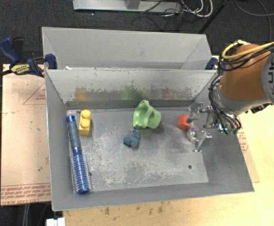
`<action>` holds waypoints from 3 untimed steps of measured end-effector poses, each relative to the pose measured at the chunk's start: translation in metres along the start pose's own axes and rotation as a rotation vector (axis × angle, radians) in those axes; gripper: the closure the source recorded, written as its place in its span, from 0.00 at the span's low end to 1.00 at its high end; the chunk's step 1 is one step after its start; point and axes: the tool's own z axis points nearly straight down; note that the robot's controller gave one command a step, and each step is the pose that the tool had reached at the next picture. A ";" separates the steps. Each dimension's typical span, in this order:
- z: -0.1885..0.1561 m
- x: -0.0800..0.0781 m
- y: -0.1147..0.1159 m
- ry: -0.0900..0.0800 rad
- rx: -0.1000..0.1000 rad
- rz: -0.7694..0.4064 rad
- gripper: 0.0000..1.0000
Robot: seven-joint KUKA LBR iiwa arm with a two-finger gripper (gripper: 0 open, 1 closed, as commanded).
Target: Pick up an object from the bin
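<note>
Highest toward the lens is the arm's orange-covered wrist [243, 86], hanging over the right side of the grey metal bin [141, 173]. Along the left of the bin's floor lies a blue hairbrush [76, 149], handle toward the back wall, bristled head toward the front. Just beside the handle, at its right, sits a yellow toy block [84, 122]. Near the middle lies a small blue-grey lump [132, 139], and just behind it a crumpled light-green thing [146, 115] close to the back wall. Farther right an orange-red lump [184, 122] rests on the floor near the back right corner, and the gripper [197, 140] hangs just beside it at its right. Whether they touch, and whether the gripper is spread or pressed together, cannot be told. Scuffs and scratches mark the floor, and the sloping back wall carries faint yellow, green and reddish smears. Dark carpet [14, 13] shows beyond the bin at the back and left, with a grey metal stand foot [123, 3] and tangled cables [193, 1] lying on it.
</note>
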 end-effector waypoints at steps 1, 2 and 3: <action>0.059 -0.068 -0.003 -0.011 0.002 -0.278 0.00; 0.058 -0.068 -0.003 -0.012 0.002 -0.279 1.00; -0.084 -0.002 -0.035 -0.015 0.007 -0.430 1.00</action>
